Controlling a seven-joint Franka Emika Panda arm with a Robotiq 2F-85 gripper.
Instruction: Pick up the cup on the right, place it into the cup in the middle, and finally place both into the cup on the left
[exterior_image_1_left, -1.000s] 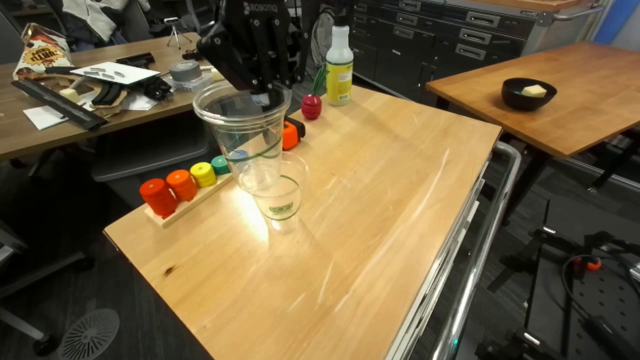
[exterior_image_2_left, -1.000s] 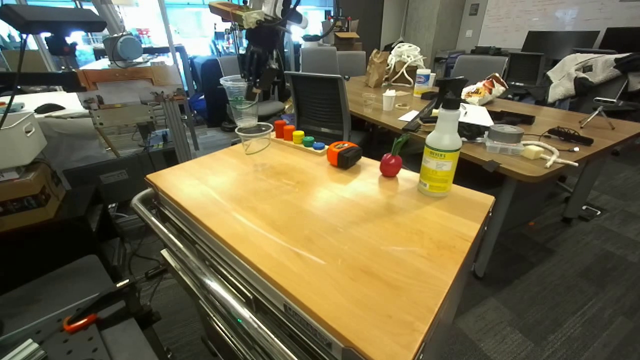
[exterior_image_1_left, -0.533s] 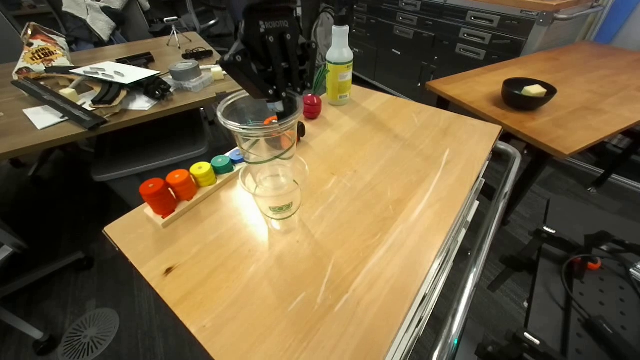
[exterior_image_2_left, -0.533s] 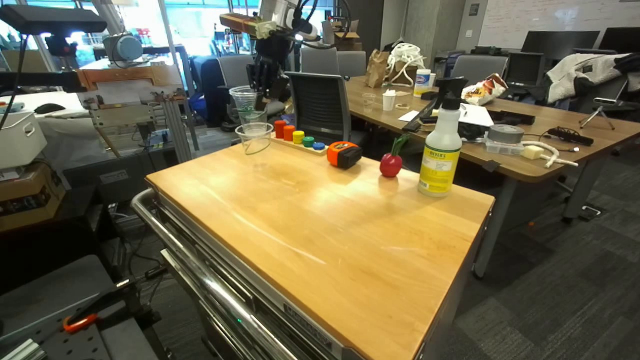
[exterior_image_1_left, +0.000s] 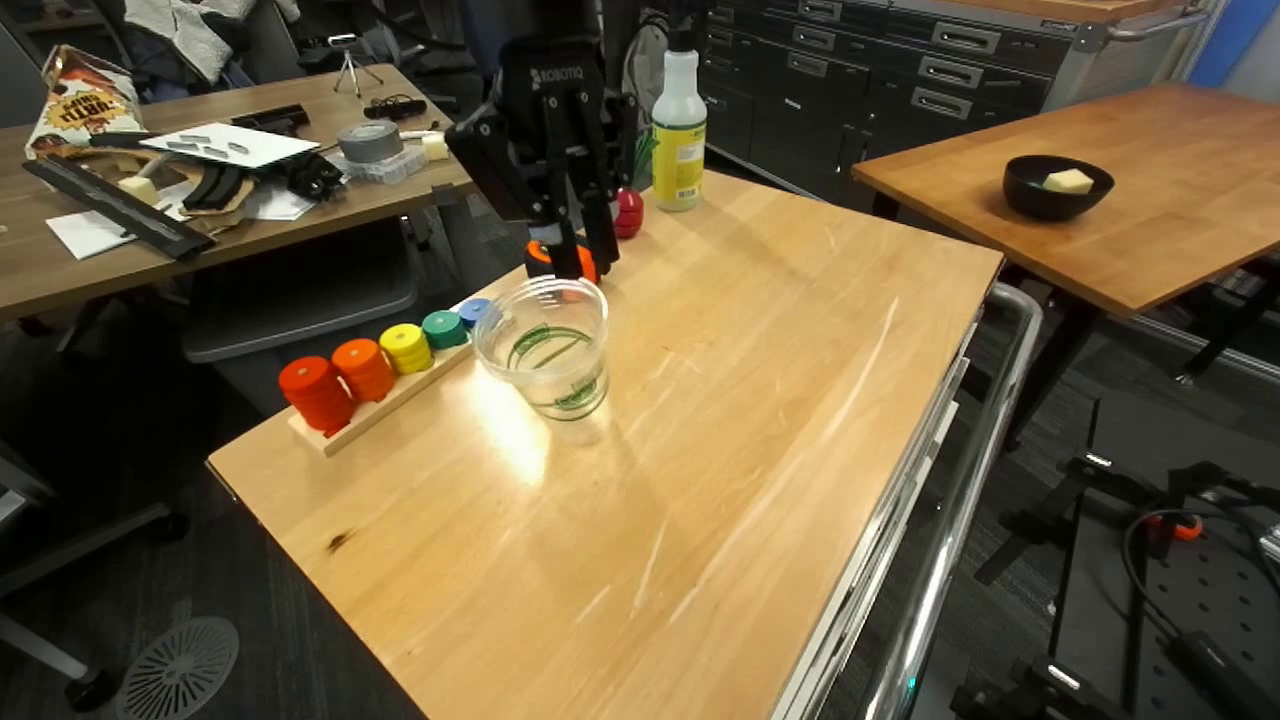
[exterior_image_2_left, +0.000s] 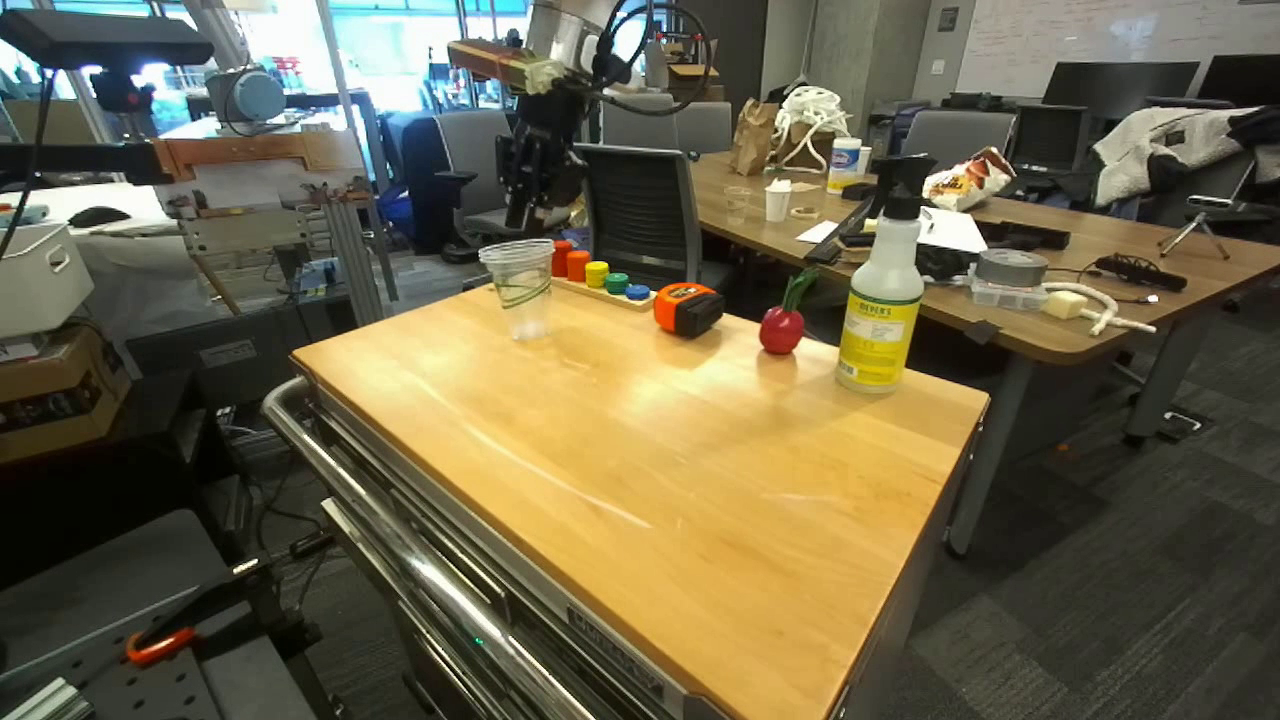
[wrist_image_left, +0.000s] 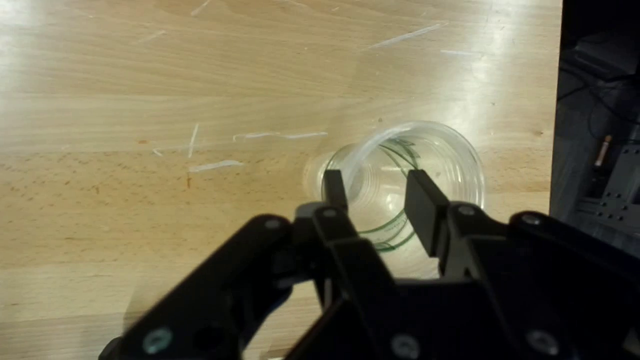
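Clear plastic cups with green bands stand nested as one stack (exterior_image_1_left: 572, 385) on the wooden cart top. The stack also shows in an exterior view (exterior_image_2_left: 522, 290) and in the wrist view (wrist_image_left: 440, 155). How many cups it holds cannot be told through the clear walls. My gripper (exterior_image_1_left: 585, 262) is open and holds nothing. It is above and just behind the stack's rim, and it also shows in an exterior view (exterior_image_2_left: 540, 210). In the wrist view the open fingers (wrist_image_left: 377, 192) overlap the stack; whether they touch it is unclear. No separate cup shows on the cart top.
Beside the stack is a wooden peg strip with coloured discs (exterior_image_1_left: 365, 370). Further along the same edge are an orange and black tape measure (exterior_image_2_left: 688, 310), a red radish-like toy (exterior_image_2_left: 782, 330) and a spray bottle (exterior_image_2_left: 880, 310). A metal rail (exterior_image_2_left: 430, 560) runs along the cart's side.
The held cup moved over the standing cup and came down into it. My gripper has opened and let go. The stack sits slightly shifted from where the standing cup was.
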